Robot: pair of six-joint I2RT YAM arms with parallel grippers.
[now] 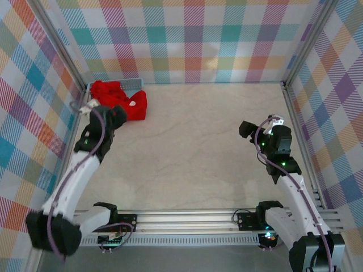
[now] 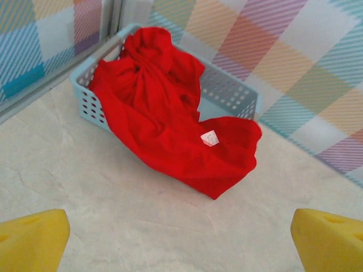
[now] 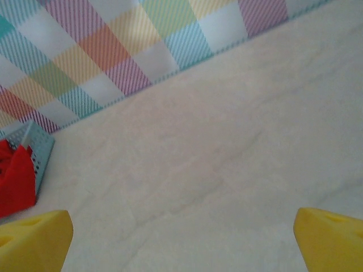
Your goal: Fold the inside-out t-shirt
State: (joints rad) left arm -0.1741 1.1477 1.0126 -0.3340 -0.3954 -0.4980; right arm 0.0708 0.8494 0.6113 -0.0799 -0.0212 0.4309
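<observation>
Shirt: the inside-out t-shirt, bright red and bunched, lies heaped in the blue basket, and a broad fold spills over the basket's front wall onto the table.
Tag: a small white tag faces up on the spilled fold, just outside the basket.
Basket: it sits in the corner where two plaid walls meet.
Left gripper: it hovers over bare table just in front of the basket, aimed at the cloth, with its yellow fingers spread wide and nothing between them.
Right gripper: it is well apart from the basket, which shows at the far left of its wrist view. Its yellow fingers are likewise spread wide over bare table, holding nothing.
</observation>
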